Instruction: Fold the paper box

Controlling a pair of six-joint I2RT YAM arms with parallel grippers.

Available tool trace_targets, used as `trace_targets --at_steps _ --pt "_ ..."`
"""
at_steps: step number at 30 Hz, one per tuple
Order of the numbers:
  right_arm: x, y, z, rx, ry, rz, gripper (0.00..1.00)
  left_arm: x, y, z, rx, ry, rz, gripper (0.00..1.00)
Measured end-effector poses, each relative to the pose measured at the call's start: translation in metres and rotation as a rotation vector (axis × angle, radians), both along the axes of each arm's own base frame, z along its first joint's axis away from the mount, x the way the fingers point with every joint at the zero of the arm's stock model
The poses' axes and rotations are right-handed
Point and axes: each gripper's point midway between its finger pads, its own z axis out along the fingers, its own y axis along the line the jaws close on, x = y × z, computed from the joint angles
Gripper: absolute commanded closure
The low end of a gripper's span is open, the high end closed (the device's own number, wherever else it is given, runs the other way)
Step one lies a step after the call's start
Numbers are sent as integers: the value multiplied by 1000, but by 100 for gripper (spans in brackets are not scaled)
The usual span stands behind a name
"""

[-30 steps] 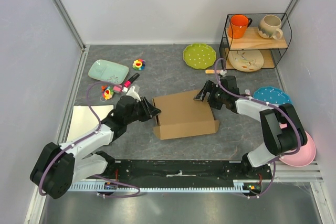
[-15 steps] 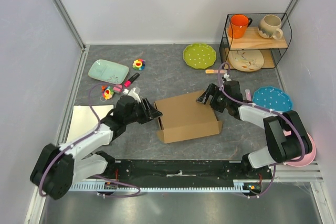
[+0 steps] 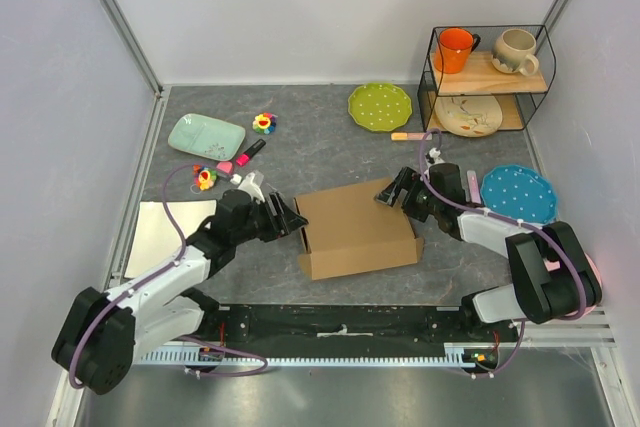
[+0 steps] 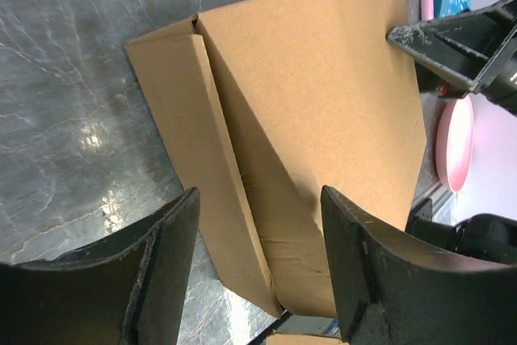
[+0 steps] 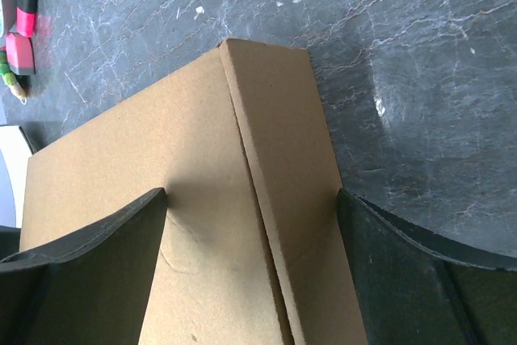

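Observation:
The brown cardboard paper box (image 3: 355,229) lies closed on the grey table between the two arms. My left gripper (image 3: 291,221) is open at the box's left edge. In the left wrist view the box (image 4: 315,111) fills the frame, its left side wall (image 4: 206,167) between my spread fingers (image 4: 161,272). My right gripper (image 3: 392,192) is open at the box's far right corner. In the right wrist view the box lid (image 5: 137,199) and its right side wall (image 5: 295,191) lie between my fingers (image 5: 81,280).
A white flat board (image 3: 160,232) lies left of the left arm. Markers and small toys (image 3: 225,167), a mint tray (image 3: 205,134) and a green plate (image 3: 380,105) lie behind. A wire shelf (image 3: 487,77) with mugs, a blue plate (image 3: 517,190) and a pink plate (image 3: 585,292) stand right.
The box has shifted slightly toward the near right. Both grippers have moved with it; the left has opened wider at its left edge and the right stays open at its far right corner.

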Motion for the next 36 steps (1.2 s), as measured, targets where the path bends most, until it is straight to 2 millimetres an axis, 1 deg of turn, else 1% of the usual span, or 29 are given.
trace_targets --at_steps 2,3,6,7,9,10,12,13,15,18,19,21,22,24,27,28,30,31,33,36 --pt "-2 1 -1 7 -4 -1 9 -3 -5 -7 -10 18 -29 36" --pt "-2 1 -1 8 -6 -1 9 -4 -8 -8 -20 21 -47 39" --pt "-3 2 -1 20 -14 -7 10 -4 -17 -7 -49 15 -88 57" --pt "-4 2 -2 24 -16 -8 10 -4 -19 -7 -60 8 -101 70" --pt "-5 4 -2 27 -23 -10 10 -5 -20 -7 -84 -11 -109 83" --pt "-5 4 -2 29 -26 -11 10 -5 -22 -6 -94 -16 -115 93" --pt "-5 5 -3 35 -32 -18 10 -6 -23 -8 -118 -2 -109 98" --pt "-5 5 -3 42 -33 -23 10 -5 -22 -11 -113 5 -100 98" --pt "-8 8 -7 44 -26 -31 10 -6 -17 -31 -80 60 -70 97" --pt "-4 9 -6 47 -34 -62 10 -1 -17 -36 -57 96 -56 92" --pt "-3 9 -7 46 -36 -76 9 3 -18 -36 -41 106 -50 88" --pt "2 7 -6 43 -44 -110 9 14 -18 -36 -2 123 -36 83" --pt "4 6 -6 45 -44 -127 9 22 -18 -33 19 123 -30 79" --pt "8 6 -5 47 -39 -154 9 38 -16 -31 74 127 -10 75" --pt "8 12 -4 66 -12 -167 8 63 -3 -27 135 124 44 70" --pt "5 16 -4 77 0 -161 9 72 4 -25 152 123 68 66" --pt "-2 25 -4 97 23 -133 8 86 15 -17 181 109 108 62" --pt "-5 29 -4 104 34 -119 8 89 19 -12 190 97 117 59" --pt "-8 33 -4 107 43 -103 8 94 24 4 203 58 131 57" --pt "-9 37 -5 116 49 -87 8 94 25 42 180 -31 126 55"
